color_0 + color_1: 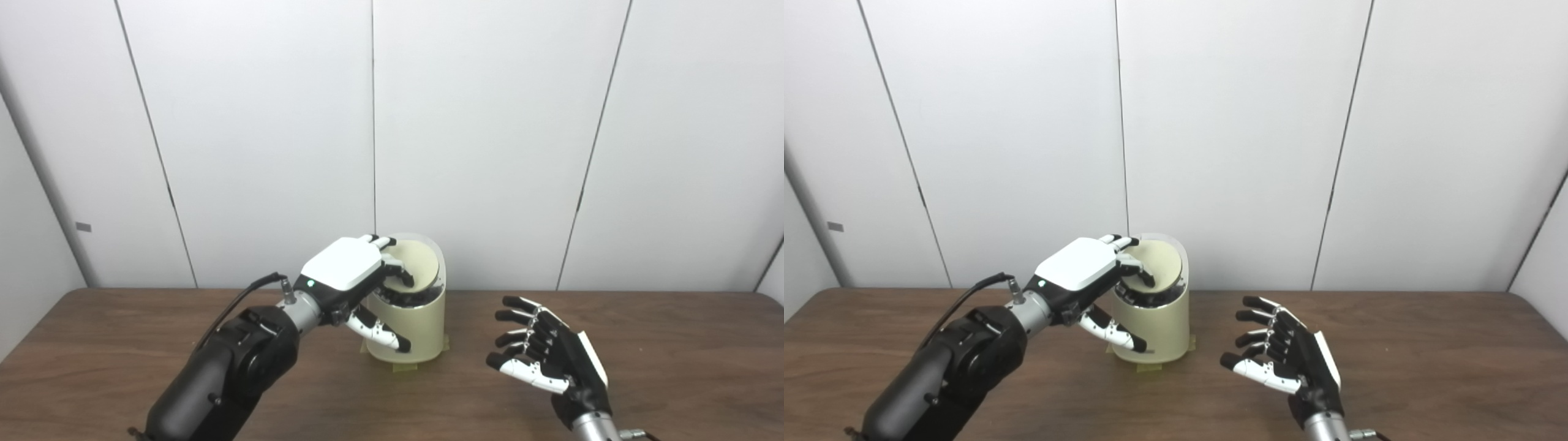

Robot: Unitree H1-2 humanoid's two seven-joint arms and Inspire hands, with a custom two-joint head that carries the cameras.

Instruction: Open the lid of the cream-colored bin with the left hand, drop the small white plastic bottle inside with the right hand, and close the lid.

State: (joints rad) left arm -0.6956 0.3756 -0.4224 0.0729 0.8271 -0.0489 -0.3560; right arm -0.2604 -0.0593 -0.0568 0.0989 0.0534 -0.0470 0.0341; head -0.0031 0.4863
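one cream bin (411, 331) sits mid tabletop (674, 343), its lid (416, 264) tipped up. the left hand (349, 275) rests on the lid. the right hand (545, 358) hovers beside, fingers spread, holding nothing.

No readable text, labels, brands or numbers on anything visible.

Left hand (349, 269) and tilted lid (418, 264) block bin (416, 334) mouth (right side bare).
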